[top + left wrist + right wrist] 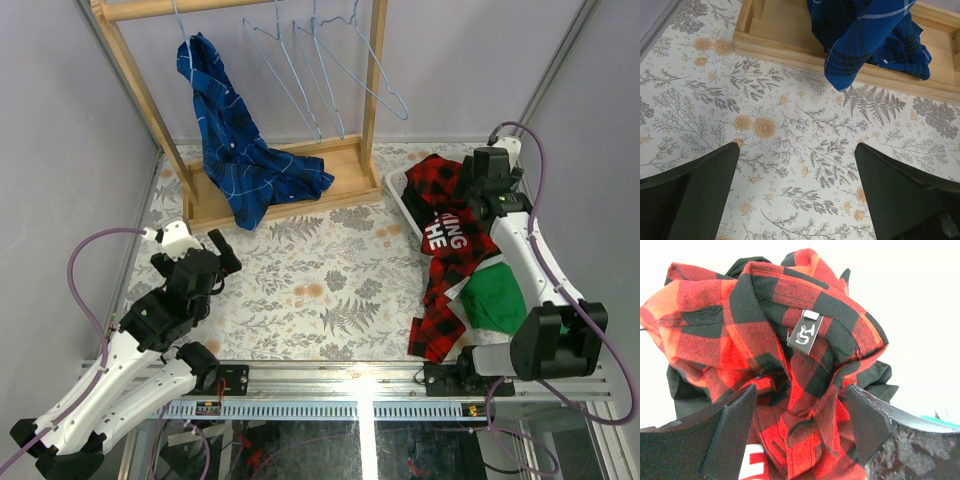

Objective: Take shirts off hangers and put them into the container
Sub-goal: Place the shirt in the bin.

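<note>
A blue plaid shirt [235, 150] [865, 35] hangs from the leftmost hanger [180, 25] and drapes onto the rack base. Three bare light-blue hangers [320, 70] hang beside it. A red-and-black plaid shirt [440, 185] [780, 330] with white letters lies bunched over the white container [398, 195] at the right, on a black shirt. My right gripper [478, 200] [801, 390] hovers open, its fingers on either side of the red shirt's collar without pinching it. My left gripper [222, 250] [796, 147] is open over the floral table, short of the blue shirt.
The wooden rack base [300, 200] [785, 50] stands at the back of the table. A green cloth [497, 295] lies on the pile near the right arm. A red plaid sleeve [435, 335] trails toward the front rail. Grey walls close in both sides.
</note>
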`<state>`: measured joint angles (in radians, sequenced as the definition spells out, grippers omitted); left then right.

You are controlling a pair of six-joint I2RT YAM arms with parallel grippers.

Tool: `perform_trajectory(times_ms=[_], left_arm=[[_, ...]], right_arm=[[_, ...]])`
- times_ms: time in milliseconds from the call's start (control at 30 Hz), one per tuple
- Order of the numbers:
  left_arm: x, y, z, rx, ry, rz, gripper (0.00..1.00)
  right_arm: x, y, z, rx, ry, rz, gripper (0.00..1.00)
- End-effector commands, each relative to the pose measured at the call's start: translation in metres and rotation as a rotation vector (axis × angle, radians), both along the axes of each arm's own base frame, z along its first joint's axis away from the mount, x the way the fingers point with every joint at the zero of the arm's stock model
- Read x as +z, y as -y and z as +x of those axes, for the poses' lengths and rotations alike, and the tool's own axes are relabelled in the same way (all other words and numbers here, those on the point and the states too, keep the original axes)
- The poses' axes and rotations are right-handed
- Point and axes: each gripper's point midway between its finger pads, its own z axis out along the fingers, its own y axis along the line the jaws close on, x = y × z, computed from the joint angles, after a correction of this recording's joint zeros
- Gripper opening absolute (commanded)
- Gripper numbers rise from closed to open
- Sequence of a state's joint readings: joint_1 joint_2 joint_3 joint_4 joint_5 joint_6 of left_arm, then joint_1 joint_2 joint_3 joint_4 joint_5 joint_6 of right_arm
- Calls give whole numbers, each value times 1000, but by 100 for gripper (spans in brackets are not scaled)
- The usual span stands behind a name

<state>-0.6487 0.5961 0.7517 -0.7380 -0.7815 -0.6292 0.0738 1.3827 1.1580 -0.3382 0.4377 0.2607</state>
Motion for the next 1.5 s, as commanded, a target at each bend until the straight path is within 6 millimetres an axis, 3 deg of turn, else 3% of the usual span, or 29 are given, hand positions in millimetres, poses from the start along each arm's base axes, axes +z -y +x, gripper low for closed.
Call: perform_trajectory(times_ms=[0,133,267,333,400,467,600,700,767,833,967,1067,1167,1267,1467], left_arm=[[14,4,6,-3,47,-27,100],[15,4,6,-3,49,-30,100],[15,3,6,-2,49,-28,100],[15,4,6,-2,48,-28,100],[15,5,7,-7,47,-27,100],[15,5,8,-9,46,-27,100],[15,6,8,-12,45,-28,100],[15,6,7,-14,45,-29,100],[16,5,7,-13,50,-32,100],[16,5,7,-13,52,-33,100],[18,6,7,-17,55,-36,100],[18,7,8,-19,55,-34,100],[19,7,9,-22,57,-37,100],[19,9,10,-27,57,-41,100],[17,10,12,-32,47,-35,100]], right_arm=[[24,-14,-14,80,17,41,81],[34,-23,-34,111,50,98,84],[27,-40,-52,152,74,198,68],[11,-51,-60,178,46,257,57],[-9,-59,-64,196,8,302,53],[-35,-57,-66,163,-35,307,48],[-78,-51,-63,118,-131,288,45],[-93,-65,-59,195,-234,321,45],[-92,-68,-60,206,-273,326,48],[-78,-67,-58,215,-237,316,58],[-26,-64,-64,231,-101,299,74],[18,-82,-76,316,3,368,77],[44,-93,-91,357,84,415,78],[36,-101,-111,387,58,435,80],[-22,-136,-162,444,-193,427,80]])
